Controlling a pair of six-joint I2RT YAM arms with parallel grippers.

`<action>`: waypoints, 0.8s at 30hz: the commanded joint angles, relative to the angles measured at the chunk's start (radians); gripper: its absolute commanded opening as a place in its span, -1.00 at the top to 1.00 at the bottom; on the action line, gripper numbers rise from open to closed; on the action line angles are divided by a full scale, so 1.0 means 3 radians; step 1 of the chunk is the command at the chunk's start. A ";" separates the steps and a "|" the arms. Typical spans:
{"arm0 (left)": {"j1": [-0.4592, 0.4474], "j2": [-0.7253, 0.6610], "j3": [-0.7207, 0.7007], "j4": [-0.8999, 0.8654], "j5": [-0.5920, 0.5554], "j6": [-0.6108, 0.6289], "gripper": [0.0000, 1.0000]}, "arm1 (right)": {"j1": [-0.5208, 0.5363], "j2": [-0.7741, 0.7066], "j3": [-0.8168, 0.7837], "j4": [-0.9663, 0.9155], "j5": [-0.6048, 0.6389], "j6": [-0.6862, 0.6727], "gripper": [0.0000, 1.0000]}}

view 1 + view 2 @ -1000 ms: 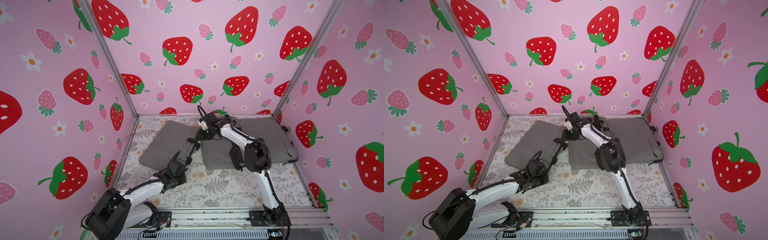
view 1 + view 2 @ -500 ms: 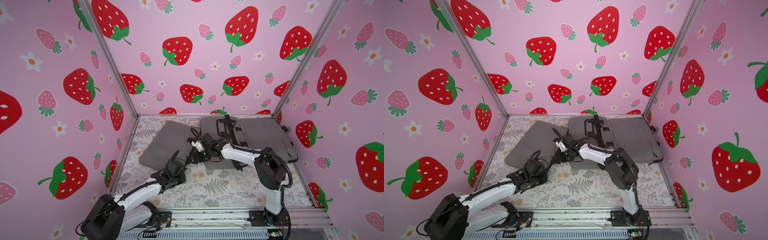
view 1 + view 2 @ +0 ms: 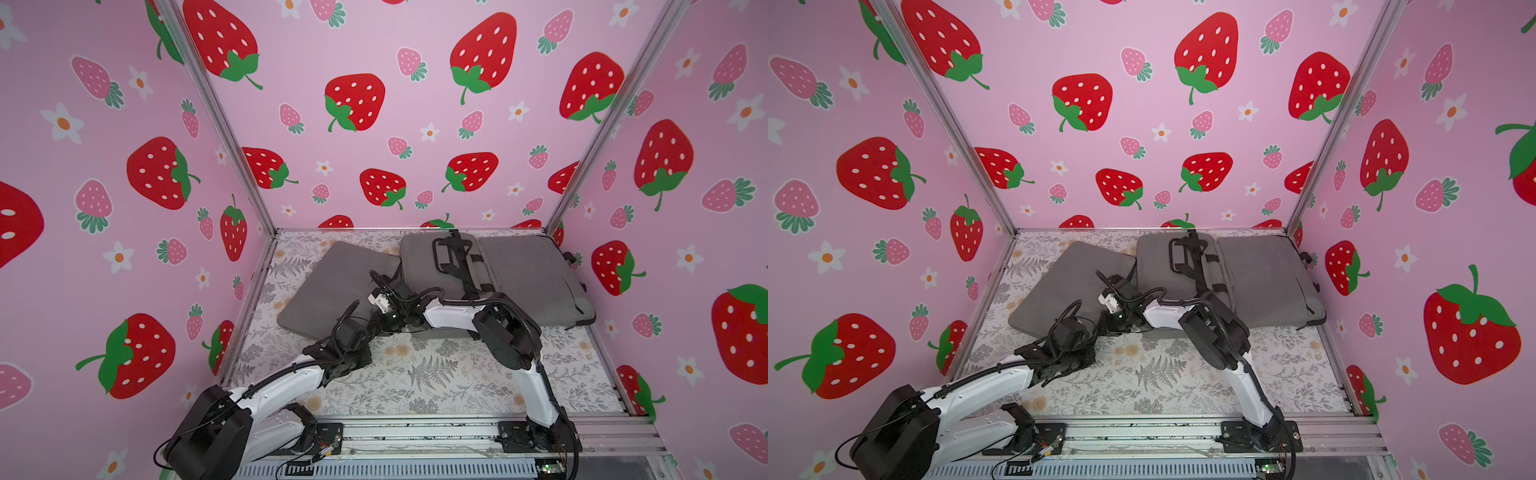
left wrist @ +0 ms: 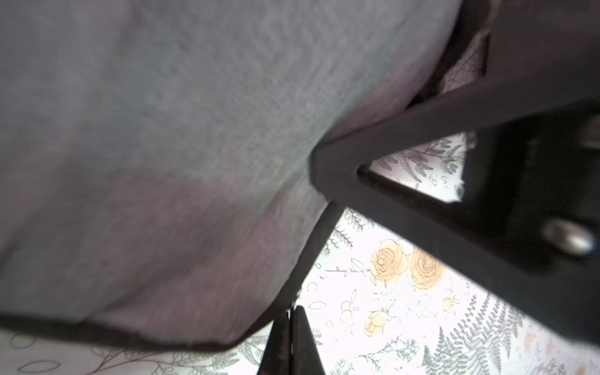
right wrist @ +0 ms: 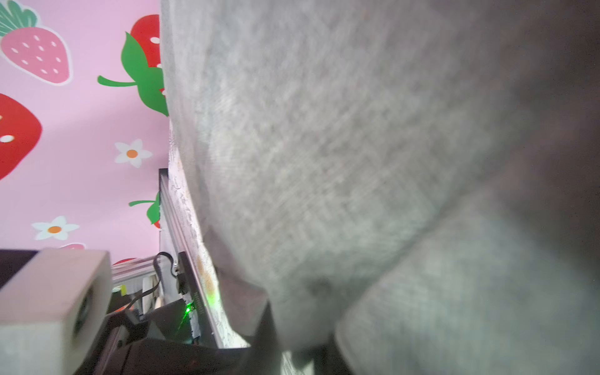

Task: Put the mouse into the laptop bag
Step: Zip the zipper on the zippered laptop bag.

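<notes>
The left arm reaches in from 7 o'clock and the right arm from 5 o'clock. Both claws meet low over the middle of the floral table [image 3: 436, 374], at the near edge of the laptop bag [image 3: 519, 274]. The left gripper [image 4: 290, 321] has its fingers pressed together. In its wrist view the bag's dark edge trim runs right down into them, so I read it as pinching the bag's edge. The right gripper [image 3: 390, 322] is nearly shut and still closing. Its wrist view is filled with blurred grey fabric, and I cannot tell whether any cloth is caught in it.

Farther back, the bag lies flat. Its grey flap [image 3: 332, 286] spreads toward 11 o'clock and its main body runs toward 2 o'clock. The black handles [image 3: 453, 257] lie on top near 12 o'clock, close to the back wall [image 3: 415, 124]. I cannot make out the mouse in any view, so I cannot say where it is.
</notes>
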 commanded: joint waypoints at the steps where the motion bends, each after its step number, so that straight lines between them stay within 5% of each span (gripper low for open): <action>1: -0.0021 -0.0091 -0.0079 -0.0044 0.0067 -0.0094 1.00 | -0.0195 -0.0169 -0.0030 0.0030 -0.0097 -0.0026 1.00; 7: -0.0011 -0.0471 -0.0482 -0.0233 -0.0117 -0.0284 1.00 | -0.0632 -0.0342 0.0286 -0.1052 -0.0264 -0.0693 1.00; 14: 0.0004 -0.0482 -0.0514 -0.0206 -0.0251 -0.0246 1.00 | -0.0807 -0.0277 0.0578 -0.1528 -0.0330 -0.1056 1.00; 15: 0.0001 -0.0406 -0.0454 -0.0170 -0.0243 -0.0219 1.00 | -0.0793 -0.0289 0.0568 -0.1506 -0.0338 -0.1056 0.95; 19: -0.0055 -0.0133 -0.0254 0.0016 -0.0174 -0.0168 1.00 | -0.0664 -0.0440 0.0465 -0.1541 -0.0185 -0.1078 0.22; 24: -0.0148 0.0050 -0.0092 0.0073 -0.0144 -0.0144 1.00 | -0.0418 -0.0719 0.0141 -0.1424 0.0084 -0.0870 -0.02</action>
